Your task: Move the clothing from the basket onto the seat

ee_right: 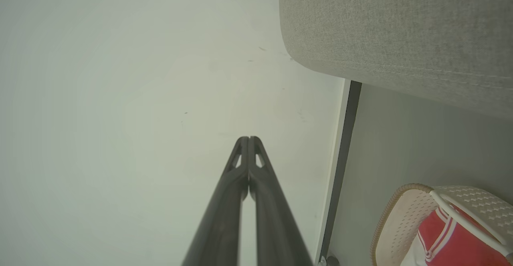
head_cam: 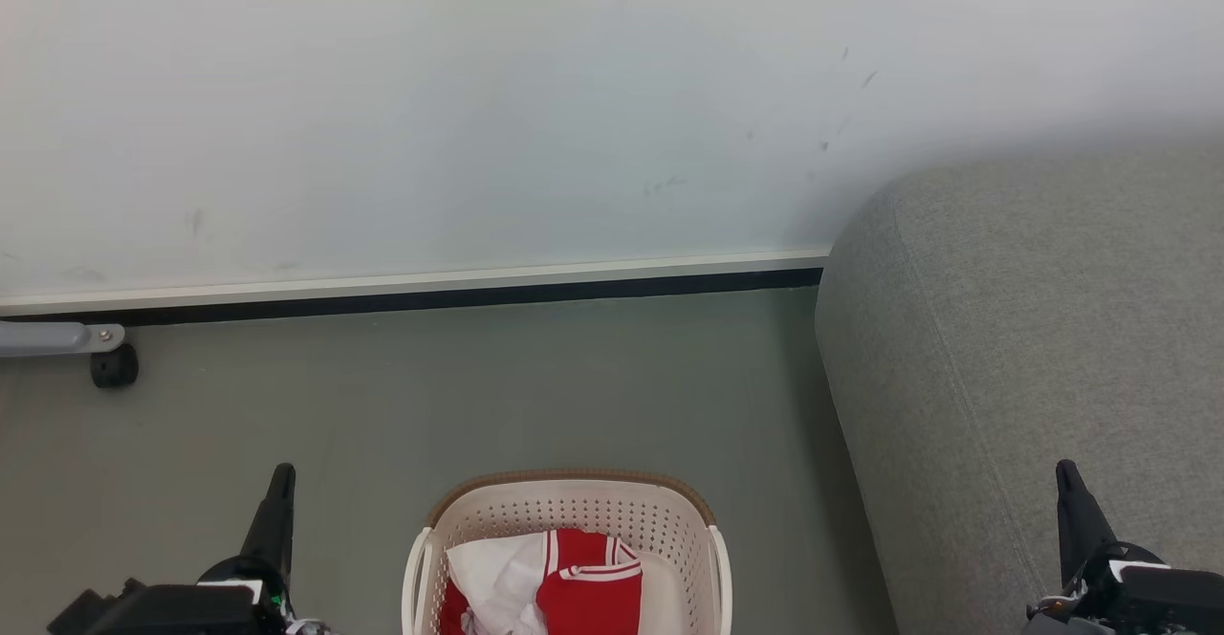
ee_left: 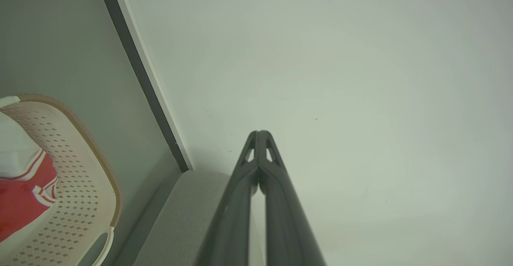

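1. The laundry basket (head_cam: 574, 506): cream-white perforated plastic with a brown woven-look rim, standing upright.
2. The clothing (head_cam: 588, 592): red with white panels and stripe trim, crumpled inside the laundry basket.
3. The sofa cushion (head_cam: 1033, 358): grey woven fabric with a seam, right of the laundry basket and apart from it.

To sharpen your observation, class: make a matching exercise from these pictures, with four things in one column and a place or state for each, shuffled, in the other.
1 red-and-white clothing
2 laundry basket
3 grey seat
4 left gripper

A shut, empty
B standing on the floor
C inside the basket
D on the robot's right

Pairs: 1-C, 2-B, 3-D, 4-A
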### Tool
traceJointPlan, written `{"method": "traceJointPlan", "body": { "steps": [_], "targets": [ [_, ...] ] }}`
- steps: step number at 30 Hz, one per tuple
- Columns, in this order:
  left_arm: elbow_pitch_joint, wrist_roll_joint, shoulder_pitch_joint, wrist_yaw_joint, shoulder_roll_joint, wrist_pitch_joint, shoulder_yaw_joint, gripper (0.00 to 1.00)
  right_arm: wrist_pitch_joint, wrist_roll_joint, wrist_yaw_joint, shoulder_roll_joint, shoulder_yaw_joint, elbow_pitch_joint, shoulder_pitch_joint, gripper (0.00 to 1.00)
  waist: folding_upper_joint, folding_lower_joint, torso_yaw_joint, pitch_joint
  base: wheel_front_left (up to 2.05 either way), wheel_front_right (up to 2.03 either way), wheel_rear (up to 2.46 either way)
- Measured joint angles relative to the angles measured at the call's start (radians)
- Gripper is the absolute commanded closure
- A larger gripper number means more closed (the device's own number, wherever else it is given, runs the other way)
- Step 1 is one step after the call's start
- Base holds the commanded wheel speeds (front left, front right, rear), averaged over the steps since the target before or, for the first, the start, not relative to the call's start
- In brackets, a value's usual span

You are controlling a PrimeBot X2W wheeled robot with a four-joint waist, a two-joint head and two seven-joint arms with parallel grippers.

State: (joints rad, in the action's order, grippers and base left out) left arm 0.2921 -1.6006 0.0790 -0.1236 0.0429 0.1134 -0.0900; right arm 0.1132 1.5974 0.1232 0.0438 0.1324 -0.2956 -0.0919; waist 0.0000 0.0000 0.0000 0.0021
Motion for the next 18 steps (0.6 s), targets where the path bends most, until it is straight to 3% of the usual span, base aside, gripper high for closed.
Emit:
{"method": "traceJointPlan", "body": {
  "steps": [18],
  "targets": [
    [0.000,0.000,0.000,0.000,0.000,0.000,0.000,1.00,0.000,0.000,0.000,0.000,0.000,0.000,0.000,1.00,0.0000,0.0000,0.000,0.000,0.00,0.00,0.00]
  ]
}}
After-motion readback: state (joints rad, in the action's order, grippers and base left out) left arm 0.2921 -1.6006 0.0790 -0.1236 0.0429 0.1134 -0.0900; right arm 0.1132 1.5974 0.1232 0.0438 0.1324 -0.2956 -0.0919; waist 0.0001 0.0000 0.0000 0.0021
